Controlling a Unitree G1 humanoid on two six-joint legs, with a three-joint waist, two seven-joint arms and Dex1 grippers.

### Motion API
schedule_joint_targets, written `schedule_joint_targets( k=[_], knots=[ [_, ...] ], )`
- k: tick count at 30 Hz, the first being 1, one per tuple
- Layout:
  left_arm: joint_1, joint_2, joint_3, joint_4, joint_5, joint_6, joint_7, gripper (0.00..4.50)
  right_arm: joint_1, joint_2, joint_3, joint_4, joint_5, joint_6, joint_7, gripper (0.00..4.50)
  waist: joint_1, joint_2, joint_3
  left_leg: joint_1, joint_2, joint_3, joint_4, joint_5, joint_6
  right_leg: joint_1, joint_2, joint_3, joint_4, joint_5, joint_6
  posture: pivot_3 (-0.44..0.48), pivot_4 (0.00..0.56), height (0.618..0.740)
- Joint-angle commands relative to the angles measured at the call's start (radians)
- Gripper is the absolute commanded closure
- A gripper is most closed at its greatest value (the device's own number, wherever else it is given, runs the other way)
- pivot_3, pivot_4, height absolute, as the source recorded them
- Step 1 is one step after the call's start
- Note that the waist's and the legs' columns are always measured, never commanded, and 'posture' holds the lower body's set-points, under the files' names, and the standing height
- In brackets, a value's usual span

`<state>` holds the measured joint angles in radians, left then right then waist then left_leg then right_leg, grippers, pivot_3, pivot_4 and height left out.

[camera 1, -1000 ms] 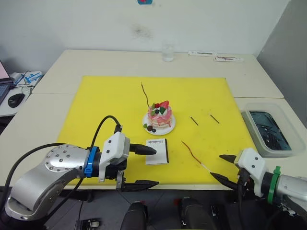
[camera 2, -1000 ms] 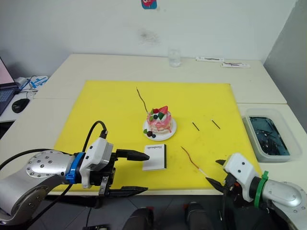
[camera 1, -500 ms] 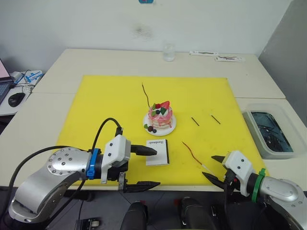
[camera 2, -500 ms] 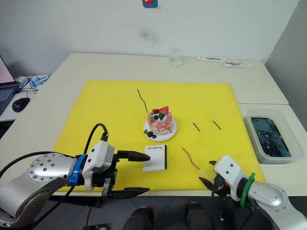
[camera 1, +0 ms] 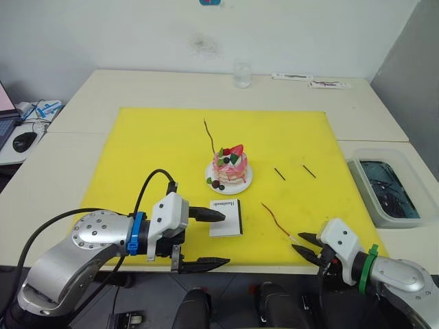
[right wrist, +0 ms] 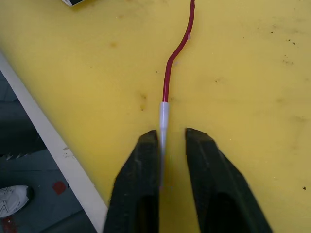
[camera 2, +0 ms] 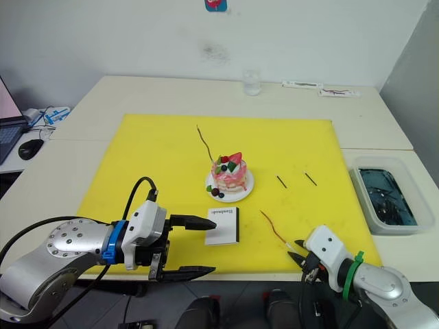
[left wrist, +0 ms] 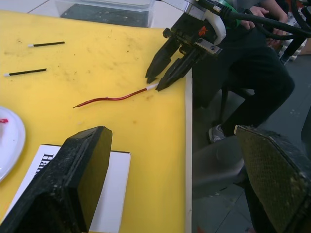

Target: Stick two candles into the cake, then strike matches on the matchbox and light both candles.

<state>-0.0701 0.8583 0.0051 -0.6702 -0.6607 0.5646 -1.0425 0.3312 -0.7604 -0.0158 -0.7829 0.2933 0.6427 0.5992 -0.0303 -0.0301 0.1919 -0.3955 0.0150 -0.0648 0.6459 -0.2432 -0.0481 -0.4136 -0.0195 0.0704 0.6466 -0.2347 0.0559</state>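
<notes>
Right wrist view: right gripper (right wrist: 169, 138) slightly spread around red candle (right wrist: 177, 51) white tip; imo pinch square, lift slow w/o bending.

My table (camera 1: 82, 110) is cream-coloured, and a large yellow mat (camera 1: 158, 144) covers its near middle. On the mat, a small white plate (camera 1: 241, 185) sits at the centre, a white matchbox (camera 1: 226, 216) just near of it, a red candle (camera 1: 276, 218) to the right, two matches (camera 1: 292, 172) farther right. A glass (camera 1: 241, 74) stands at the far edge, a clear tub (camera 1: 384, 190) at the right.
</notes>
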Motion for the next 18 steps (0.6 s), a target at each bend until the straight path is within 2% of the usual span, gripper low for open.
schedule_joint_targets(
  k=[1,5,9,13,18],
  knots=[
    [-0.019,-0.007,-0.005,-0.008,-0.003,-0.01,0.004,0.0,-0.003,-0.023,-0.049,-0.022,0.016,0.015,0.022,4.45,0.0,0.0,0.0,0.0,0.0,0.0,0.0,0.0,0.0,0.0,0.0,0.0,0.0,0.0,0.0,0.0,0.15,0.74],
    [-0.024,-0.009,-0.009,-0.009,-0.015,0.003,0.009,0.0,-0.036,-0.044,-0.113,-0.032,0.071,0.051,0.059,4.45,0.0,0.0,0.0,0.001,0.0,0.0,0.0,0.0,0.0,0.001,0.0,0.0,0.0,0.0,0.0,0.0,0.15,0.74],
    [-0.033,-0.01,-0.015,-0.014,-0.036,0.024,0.008,0.0,-0.025,-0.141,-0.237,0.021,0.1,0.013,0.189,4.45,0.0,0.0,0.0,0.002,0.0,0.0,0.0,0.0,0.0,0.002,0.0,0.0,0.0,0.0,0.0,0.0,0.15,0.74],
    [-0.057,-0.009,-0.02,-0.022,-0.089,0.066,-0.005,0.0,0.011,-0.269,-0.383,0.209,0.068,-0.12,0.392,4.45,0.001,0.001,0.001,0.002,0.0,0.0,0.0,0.0,0.0,0.002,0.0,0.0,0.0,0.0,0.0,0.0,0.15,0.74],
    [-0.095,-0.004,-0.025,-0.028,-0.15,0.121,-0.009,0.0,0.018,-0.36,-0.426,0.452,0.018,-0.302,0.559,4.45,0.0,0.0,0.001,0.003,-0.001,0.0,0.001,0.0,0.0,0.005,-0.001,0.0,-0.001,0.0,0.001,0.0,0.15,0.74]
  ],
)
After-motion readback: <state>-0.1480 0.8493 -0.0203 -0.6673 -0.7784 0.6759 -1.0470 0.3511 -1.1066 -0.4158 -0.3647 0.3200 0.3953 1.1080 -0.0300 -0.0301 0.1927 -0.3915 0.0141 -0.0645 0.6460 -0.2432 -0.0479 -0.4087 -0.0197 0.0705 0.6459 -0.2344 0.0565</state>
